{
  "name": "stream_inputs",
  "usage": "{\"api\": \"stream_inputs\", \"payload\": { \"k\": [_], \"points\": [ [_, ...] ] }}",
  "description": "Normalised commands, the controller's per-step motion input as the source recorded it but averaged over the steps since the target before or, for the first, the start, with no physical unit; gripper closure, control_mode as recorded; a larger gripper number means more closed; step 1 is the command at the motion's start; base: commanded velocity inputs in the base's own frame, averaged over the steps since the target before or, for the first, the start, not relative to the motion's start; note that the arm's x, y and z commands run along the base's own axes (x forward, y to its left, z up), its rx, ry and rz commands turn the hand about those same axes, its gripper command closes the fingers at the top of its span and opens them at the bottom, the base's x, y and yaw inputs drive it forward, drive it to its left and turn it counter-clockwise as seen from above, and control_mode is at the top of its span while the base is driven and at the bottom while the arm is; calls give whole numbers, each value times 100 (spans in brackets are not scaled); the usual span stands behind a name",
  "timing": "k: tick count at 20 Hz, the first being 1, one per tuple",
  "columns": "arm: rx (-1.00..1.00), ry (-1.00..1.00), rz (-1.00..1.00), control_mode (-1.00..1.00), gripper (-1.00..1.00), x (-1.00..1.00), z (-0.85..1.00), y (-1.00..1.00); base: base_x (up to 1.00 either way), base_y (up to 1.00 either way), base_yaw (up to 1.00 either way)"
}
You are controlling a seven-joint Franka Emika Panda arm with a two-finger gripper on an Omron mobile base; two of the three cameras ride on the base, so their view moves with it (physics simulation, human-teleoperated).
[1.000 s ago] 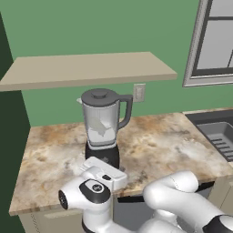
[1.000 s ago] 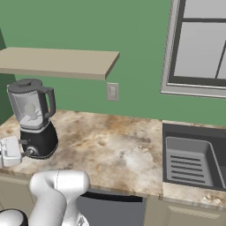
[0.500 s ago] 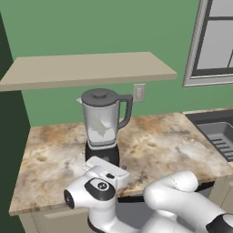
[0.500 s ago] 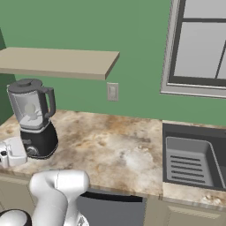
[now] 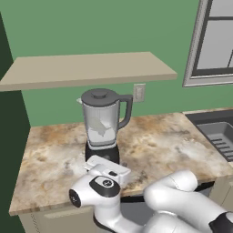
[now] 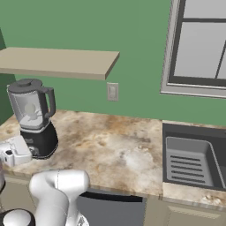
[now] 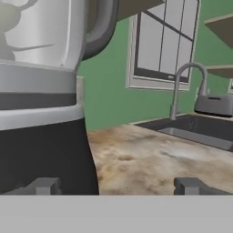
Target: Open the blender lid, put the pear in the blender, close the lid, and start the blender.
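1. Blender (image 5: 103, 125) sits on the marbled countertop (image 5: 159, 141), toward its left end, under the beige wall shelf (image 5: 86, 68) and just left of the wall outlet (image 5: 139, 92).
2. Blender lid (image 5: 100, 95) is on the jar, dark grey disc with its little knob up (so lid's closed right now). Jar handle points to the right in the left base view.
3. Something pale shows through the clear jar, can't tell what it is.
4. Gripper (image 7: 117, 185) is down low right in front of the black base. In the hand view the base fills the left side, with one fingertip (image 7: 43, 185) in front of it and the other off over bare counter.
5. Fingers are spread wide, nothing between them.
6. Sink (image 6: 192, 159) sits at the right end of the counter, well apart from the blender, with the window (image 6: 201, 44) above it. Faucet (image 7: 184, 86) shows in the hand view.
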Motion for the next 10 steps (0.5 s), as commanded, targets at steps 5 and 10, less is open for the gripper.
{"api": "stream_inputs", "payload": {
  "k": [5, 10],
  "points": [
    [0, 0, 1, -100, -100, 24, -15, 22, 0, 0, 0],
    [0, 0, 0, -100, -100, 29, -18, 39, 0, 0, 0]
  ]
}}
